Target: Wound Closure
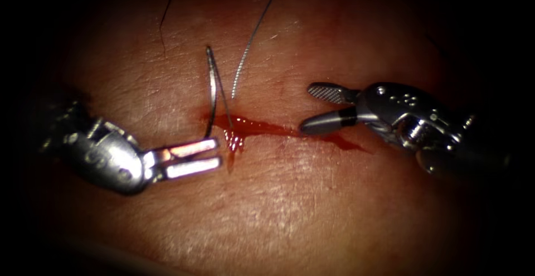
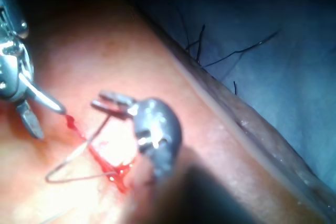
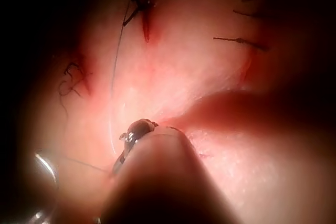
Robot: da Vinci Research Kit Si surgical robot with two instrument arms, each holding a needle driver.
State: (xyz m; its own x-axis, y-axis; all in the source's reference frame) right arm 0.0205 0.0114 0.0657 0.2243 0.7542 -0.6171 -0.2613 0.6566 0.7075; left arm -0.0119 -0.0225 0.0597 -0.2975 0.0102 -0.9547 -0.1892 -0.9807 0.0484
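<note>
Needle point(image 1: 212, 89) is held at the left tool's tip; left tool point(image 1: 218, 154) narrow, right tool point(image 1: 307, 109) wide and empty; unheld, it could tip or slip.

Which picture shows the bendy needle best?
The endoscope view: the needle stands up from the left tool's tip by the cut's left end, its whole curve plain. The left tool holds it. The left wrist view shows it as a pale blurred arc. The right wrist view gives a faint curved line.

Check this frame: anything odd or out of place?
The needle stands at the cut's left end, held by the left tool. The right tool is open, empty. Red fluid pools along the cut.
</note>
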